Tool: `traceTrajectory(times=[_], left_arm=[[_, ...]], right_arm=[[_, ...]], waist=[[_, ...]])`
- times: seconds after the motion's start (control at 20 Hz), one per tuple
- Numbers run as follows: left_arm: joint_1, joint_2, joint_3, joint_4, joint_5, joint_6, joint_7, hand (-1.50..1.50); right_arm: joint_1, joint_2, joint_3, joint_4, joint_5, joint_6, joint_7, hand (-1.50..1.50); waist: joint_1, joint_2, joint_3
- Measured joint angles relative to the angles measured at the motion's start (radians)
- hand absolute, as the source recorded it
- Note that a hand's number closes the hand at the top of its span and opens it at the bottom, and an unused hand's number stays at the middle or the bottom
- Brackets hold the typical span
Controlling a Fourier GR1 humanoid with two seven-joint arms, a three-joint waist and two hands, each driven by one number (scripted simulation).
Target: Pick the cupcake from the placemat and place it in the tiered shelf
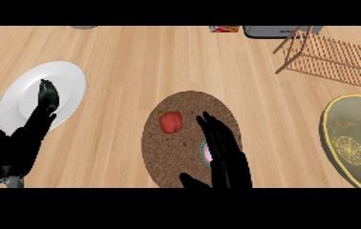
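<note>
Right robot hand (pixel 227 159) is hovering fingers straight, spread, holding nothing | pink-and-teal cupcake (pixel 205 152) is sitting mostly hidden beneath it on round brown woven placemat (pixel 164 159), near red pepper (pixel 170 121) | advice: curl around cupcake only, then carry to wooden slatted tiered shelf (pixel 324 54) | left robot hand (pixel 32 128) is resting open over white round plate (pixel 67 80).

The counter (pixel 141 56) is smooth light wood. The round placemat (pixel 187 106) at centre looks rough, cork-like. The white plate (pixel 67 78) at left is glossy. The tiered shelf (pixel 321 56), upper right, is slatted wood.
</note>
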Motion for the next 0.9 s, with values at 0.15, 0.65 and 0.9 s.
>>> traceTrajectory(times=[0.15, 0.65, 0.9], left_arm=[[0.005, 0.004, 0.005, 0.000, -0.001, -0.004, -0.006, 0.00], [-0.030, -0.007, -0.001, 0.015, -0.007, -0.011, -0.002, 0.00], [-0.040, -0.007, 0.003, 0.025, -0.012, -0.020, -0.007, 0.00]], right_arm=[[0.009, -0.002, 0.025, -0.057, 0.123, 0.166, 0.139, -1.50], [-0.079, 0.016, 0.106, -0.117, 0.166, 0.800, 0.401, -1.50], [-0.151, 0.020, 0.074, -0.125, 0.115, 0.938, 0.414, -1.50]], waist=[[-0.001, 0.000, 0.000], [0.022, 0.011, 0.002], [0.026, 0.012, 0.003]])
